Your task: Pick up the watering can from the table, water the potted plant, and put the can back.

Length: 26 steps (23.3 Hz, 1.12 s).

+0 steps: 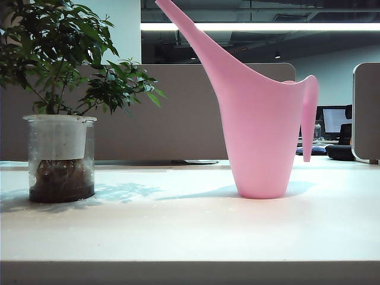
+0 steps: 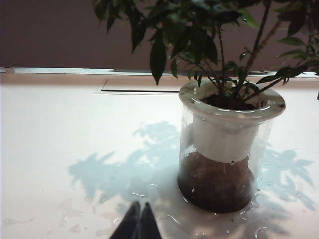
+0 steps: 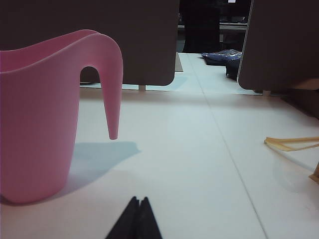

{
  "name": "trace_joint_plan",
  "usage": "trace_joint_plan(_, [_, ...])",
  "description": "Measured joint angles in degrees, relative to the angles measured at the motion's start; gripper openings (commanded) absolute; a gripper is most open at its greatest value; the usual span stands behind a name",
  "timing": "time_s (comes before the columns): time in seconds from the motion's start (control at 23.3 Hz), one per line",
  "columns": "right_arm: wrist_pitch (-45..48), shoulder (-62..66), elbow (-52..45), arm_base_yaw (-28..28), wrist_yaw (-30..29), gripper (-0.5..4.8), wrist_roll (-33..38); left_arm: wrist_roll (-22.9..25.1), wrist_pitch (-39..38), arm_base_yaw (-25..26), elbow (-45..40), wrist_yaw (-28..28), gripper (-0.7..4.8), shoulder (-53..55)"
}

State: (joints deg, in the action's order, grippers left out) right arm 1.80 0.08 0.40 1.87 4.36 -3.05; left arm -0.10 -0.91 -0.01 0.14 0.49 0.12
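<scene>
Standing upright on the table (image 1: 190, 231): watering can (image 1: 261, 136) at right, potted plant (image 1: 59, 154) at left, well apart.

Spout slanting up and leftward over toward the plant's side; handle hanging off the opposite side, tip pointing down. Left gripper (image 2: 137, 222) hovering above the table, well short of the wet patch and the pot, fingers pressed together, grasping nothing. Right gripper (image 3: 137, 219) hovering short of the can, toward its handle side, clenched, not touching it.

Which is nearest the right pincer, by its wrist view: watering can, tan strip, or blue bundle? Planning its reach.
From the shut right pincer:
1. Watering can, upright on the table, ahead to the left.
2. Tan strip, farther off on the other side.
3. Blue bundle, far back.
</scene>
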Motion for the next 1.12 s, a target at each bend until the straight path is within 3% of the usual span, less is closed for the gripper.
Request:
trace_joint_plan(0.43, [0.07,0.0,0.0,0.0,0.0,-0.06,0.02,-0.17,0.0,0.0,0.02,0.0,-0.05,0.0])
trace_joint_plan(0.6, [0.46,0.02,1.25,0.07,0.04,-0.06,2.6,-3.93,-0.98,0.0,2.8,0.96,-0.05,0.02])
trace_joint_plan(0.73, [3.17,0.2,6.62,0.09,2.84,-0.06,4.35,-4.79,-1.97,0.0,8.37,2.64,-0.05,0.17])
trace_joint_plan(0.86, [5.7,2.71,17.2,-0.28,9.62,-0.06,4.72,-4.57,-1.36,0.0,19.28,3.02,-0.05,7.04])
trace_joint_plan(1.12, [1.01,16.09,28.04,-0.39,6.16,-0.06,4.63,-4.48,-4.17,0.0,31.74,3.04,-0.05,20.24])
